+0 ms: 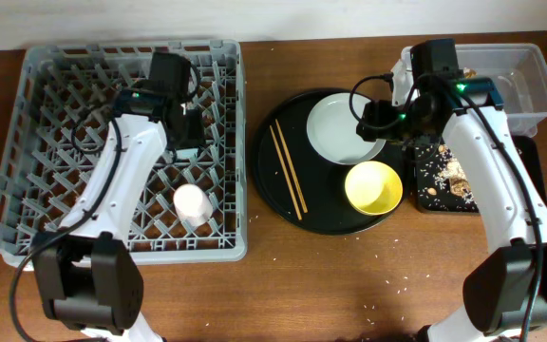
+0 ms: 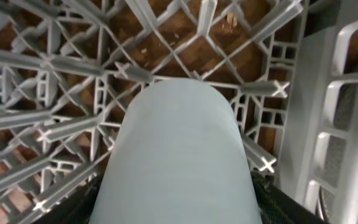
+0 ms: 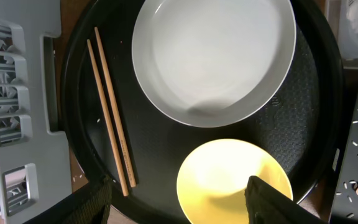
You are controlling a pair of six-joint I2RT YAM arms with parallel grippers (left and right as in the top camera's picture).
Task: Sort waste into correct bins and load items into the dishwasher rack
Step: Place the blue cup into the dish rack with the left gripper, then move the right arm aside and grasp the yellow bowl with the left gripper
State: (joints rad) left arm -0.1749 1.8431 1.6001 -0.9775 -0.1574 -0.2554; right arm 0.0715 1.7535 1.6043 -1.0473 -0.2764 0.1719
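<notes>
**Left claw holds the blue cup over the rack; right claw stands ready over the tray.**

The left claw (image 1: 184,128) is pinching the light-blue cup (image 2: 179,155). The cup's long axis runs straight out from the fingers, above the pegs of the grey rack (image 1: 55,95) and close to the wall facing the round tray (image 3: 303,124). A pink cup (image 1: 190,204) already lies in the rack. The right claw (image 3: 182,199) is spread and empty, with the plate and the yellow bowl (image 3: 229,180) beneath it and the chopsticks (image 3: 110,112) to one side. The plate or the bowl looks like the right arm's nearest pick.
</notes>
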